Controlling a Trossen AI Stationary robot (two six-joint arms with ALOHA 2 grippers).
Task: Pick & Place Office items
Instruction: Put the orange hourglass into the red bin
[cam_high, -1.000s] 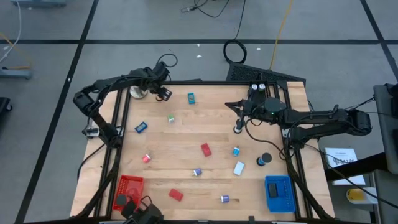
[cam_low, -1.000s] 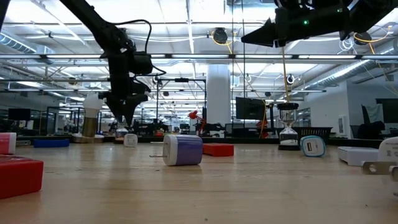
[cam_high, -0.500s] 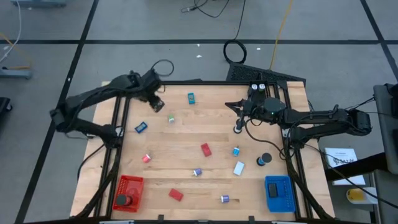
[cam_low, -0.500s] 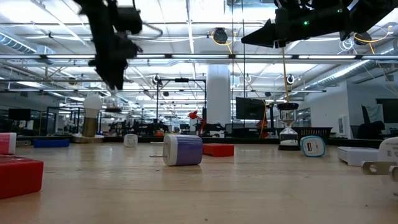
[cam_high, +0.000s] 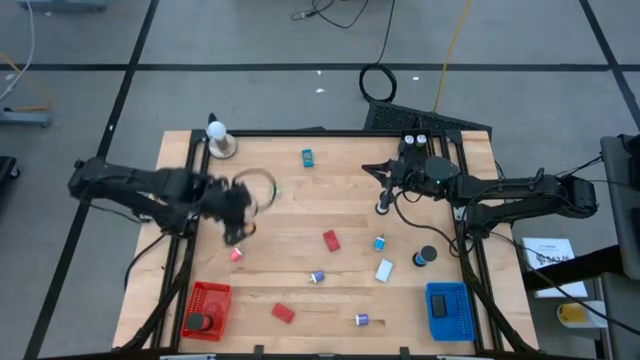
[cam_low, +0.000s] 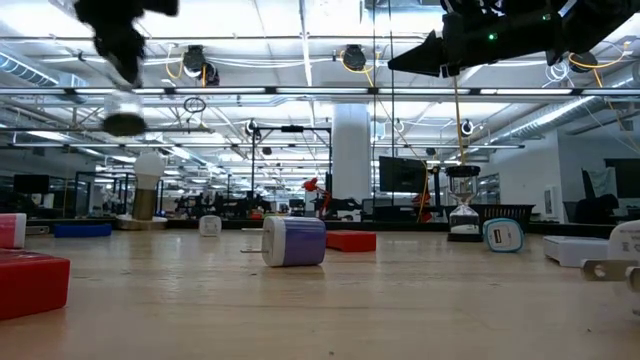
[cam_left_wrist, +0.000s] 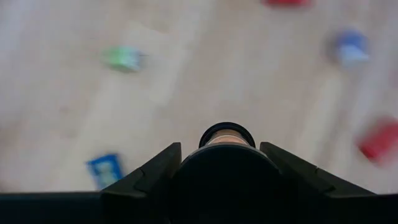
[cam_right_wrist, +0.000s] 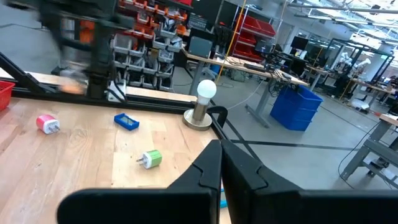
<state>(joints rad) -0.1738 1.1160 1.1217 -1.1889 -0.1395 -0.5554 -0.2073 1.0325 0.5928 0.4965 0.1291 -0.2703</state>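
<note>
Left gripper (cam_high: 232, 207), centre-left of high view above table (cam_high: 300, 215), clenched around sand timer (cam_left_wrist: 227, 134). Right gripper (cam_high: 383, 205), right of centre, clenched, nothing held. Remaining office items scattered; red block (cam_high: 331, 240) mid-frame.

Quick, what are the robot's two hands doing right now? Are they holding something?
Left gripper: closed on a sand timer, carried above the table.
Right gripper: shut, empty, waiting right of the centre of the table.

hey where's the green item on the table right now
In the high view the green item lies on the table's far left part, just right of the left gripper, with the teal piece beyond.
</note>
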